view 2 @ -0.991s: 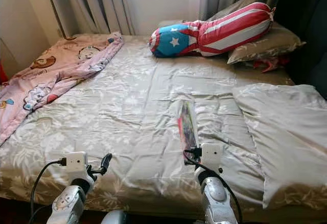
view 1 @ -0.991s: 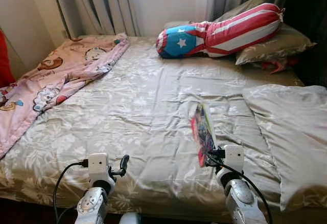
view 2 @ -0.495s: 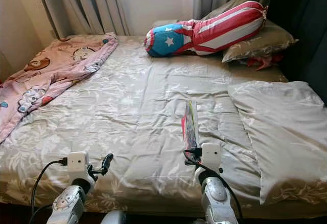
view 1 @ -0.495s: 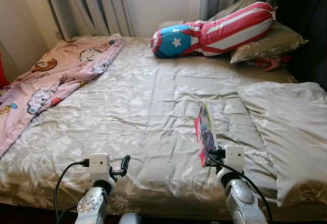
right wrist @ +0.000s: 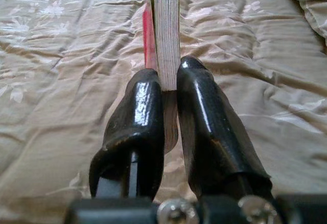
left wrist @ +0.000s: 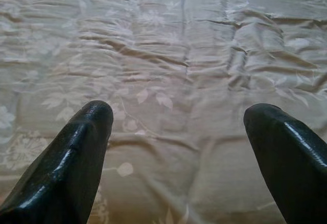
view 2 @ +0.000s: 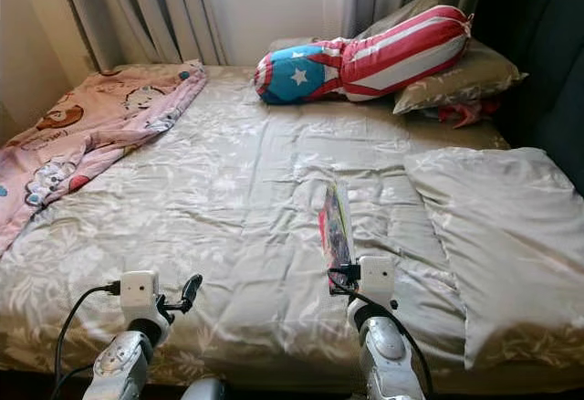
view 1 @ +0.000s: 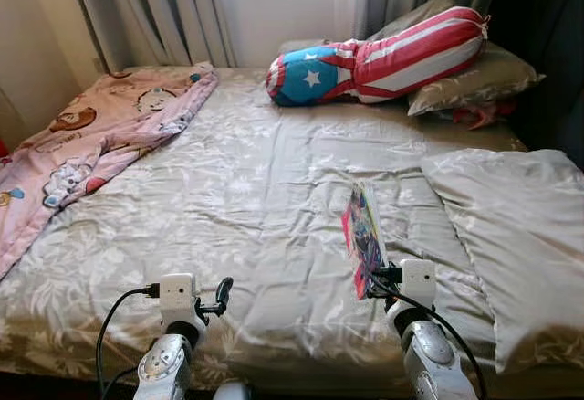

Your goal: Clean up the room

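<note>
A thin book with a colourful red-edged cover [view 1: 363, 234] stands on edge over the front right part of the bed, and my right gripper [view 1: 374, 281] is shut on its lower end. In the right wrist view the two black fingers [right wrist: 143, 116] pinch the book's page block [right wrist: 164, 29] between them. My left gripper [view 1: 222, 292] hovers low over the bed's front edge, open, with nothing but grey-beige floral bedding [left wrist: 173, 81] between its fingers [left wrist: 76, 152].
A pink cartoon blanket [view 1: 100, 135] lies rumpled along the bed's left side. A red, white and blue star bolster [view 1: 383, 57] rests on grey pillows [view 1: 474, 76] at the headboard. Another grey pillow [view 1: 516, 236] lies on the right. Curtains [view 1: 155, 7] hang behind.
The camera has shifted slightly. The book in my right gripper has tipped a little and sits at the same height over the bed; the left arm is unchanged.
</note>
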### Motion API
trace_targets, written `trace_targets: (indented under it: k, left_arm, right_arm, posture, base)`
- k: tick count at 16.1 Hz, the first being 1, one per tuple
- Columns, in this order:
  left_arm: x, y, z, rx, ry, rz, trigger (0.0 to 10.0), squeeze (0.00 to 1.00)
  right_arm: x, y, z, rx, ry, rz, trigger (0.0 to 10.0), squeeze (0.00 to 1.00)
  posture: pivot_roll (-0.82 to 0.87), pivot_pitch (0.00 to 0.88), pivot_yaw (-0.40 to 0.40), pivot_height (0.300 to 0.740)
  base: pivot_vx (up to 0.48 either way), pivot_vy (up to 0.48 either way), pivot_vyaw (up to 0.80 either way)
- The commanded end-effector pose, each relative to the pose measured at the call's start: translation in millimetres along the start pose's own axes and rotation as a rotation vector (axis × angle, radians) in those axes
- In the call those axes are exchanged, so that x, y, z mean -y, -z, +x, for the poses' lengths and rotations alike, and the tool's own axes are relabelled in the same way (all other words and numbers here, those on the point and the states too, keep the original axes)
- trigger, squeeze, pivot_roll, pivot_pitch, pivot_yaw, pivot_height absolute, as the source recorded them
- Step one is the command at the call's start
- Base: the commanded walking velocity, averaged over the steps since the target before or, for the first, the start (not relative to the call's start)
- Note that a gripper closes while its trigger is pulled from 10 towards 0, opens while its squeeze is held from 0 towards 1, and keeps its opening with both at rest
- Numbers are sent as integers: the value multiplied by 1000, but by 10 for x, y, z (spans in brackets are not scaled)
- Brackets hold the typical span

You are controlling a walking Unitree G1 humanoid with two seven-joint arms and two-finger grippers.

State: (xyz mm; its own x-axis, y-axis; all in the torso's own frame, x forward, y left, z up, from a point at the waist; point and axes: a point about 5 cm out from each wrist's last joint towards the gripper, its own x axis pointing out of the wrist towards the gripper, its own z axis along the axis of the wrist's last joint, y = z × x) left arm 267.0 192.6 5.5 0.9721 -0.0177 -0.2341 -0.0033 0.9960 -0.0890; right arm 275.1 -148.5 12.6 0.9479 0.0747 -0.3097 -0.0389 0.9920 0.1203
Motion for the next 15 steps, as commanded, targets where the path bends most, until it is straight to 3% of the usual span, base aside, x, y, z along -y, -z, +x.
trace_targets:
  k: [1,5,15]
  left_arm:
    - [-27,6,1,-15,-6,2,10000,0]
    - [-23,7,-1,-13,-6,3,10000,0]
    - [-23,2,-3,-11,-4,5,10000,0]
  right_arm:
    - [-40,-109,43,44,-18,-2,10000,0]
    - [-47,-80,38,29,-26,-4,10000,0]
    - [-41,-21,33,-5,-28,-4,10000,0]
  posture:
    - [-49,0,37,643]
    - [-49,0,35,643]
    - [-45,0,38,643]
  base:
    - [330,0,0]
    - [309,0,0]
    - [0,0,0]
